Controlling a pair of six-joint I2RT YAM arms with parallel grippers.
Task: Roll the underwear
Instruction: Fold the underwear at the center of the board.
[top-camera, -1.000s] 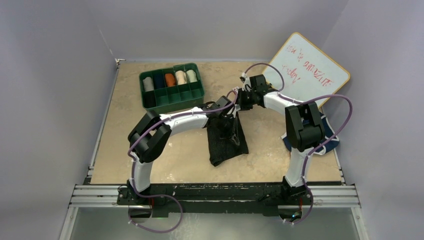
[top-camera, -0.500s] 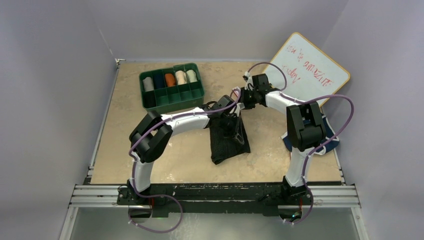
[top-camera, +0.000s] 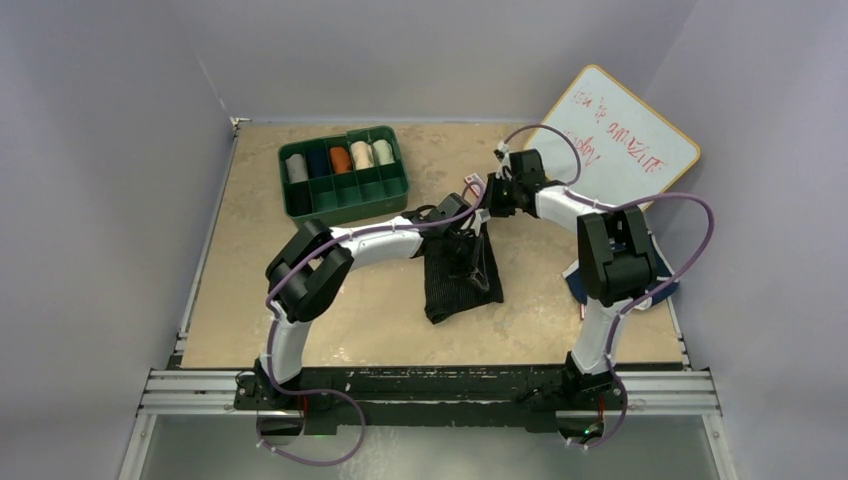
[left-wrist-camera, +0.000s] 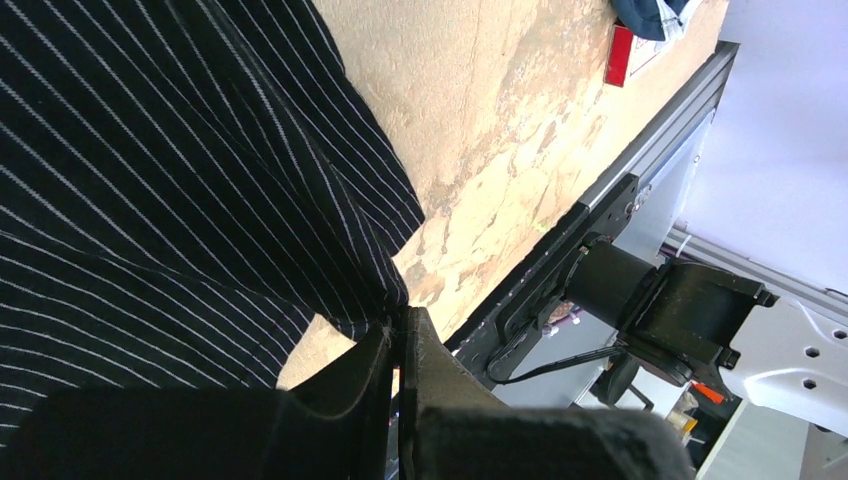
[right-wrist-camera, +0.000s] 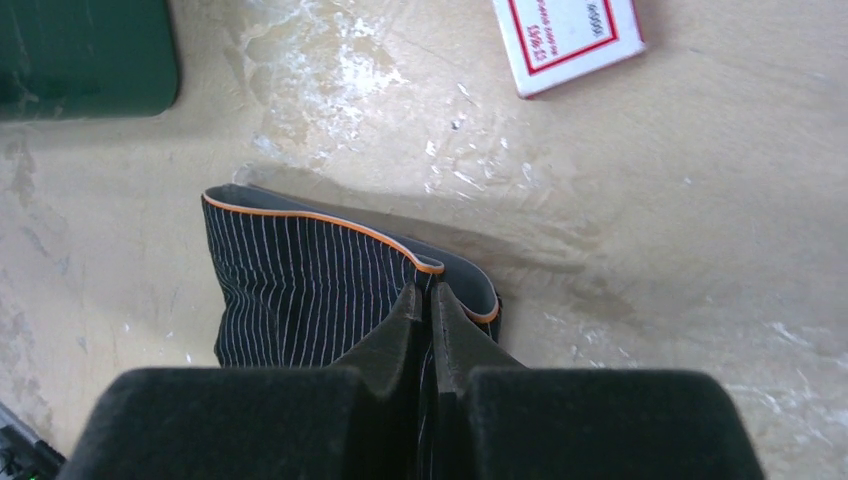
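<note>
The black underwear (top-camera: 455, 290) lies mid-table; up close it shows thin white stripes and an orange-edged grey waistband (right-wrist-camera: 300, 290). My left gripper (top-camera: 474, 248) is at its near right part, shut on a corner of the striped cloth (left-wrist-camera: 400, 322), which fills the left part of the left wrist view (left-wrist-camera: 150, 150). My right gripper (top-camera: 487, 205) is at the far end, shut on the waistband (right-wrist-camera: 428, 292). The navy underwear (top-camera: 655, 280) lies at the right edge, partly hidden under the right arm; a bit shows in the left wrist view (left-wrist-camera: 650, 12).
A green divided tray (top-camera: 345, 190) with several rolled cloths stands at the back left; its corner shows in the right wrist view (right-wrist-camera: 85, 55). A whiteboard (top-camera: 620, 140) leans at the back right. Red-and-white cards (right-wrist-camera: 565, 35) (left-wrist-camera: 620, 55) lie on the table.
Both arms have shifted slightly to the right, and the black underwear has been drawn a little to the right with them. Both grippers stay shut on it.
</note>
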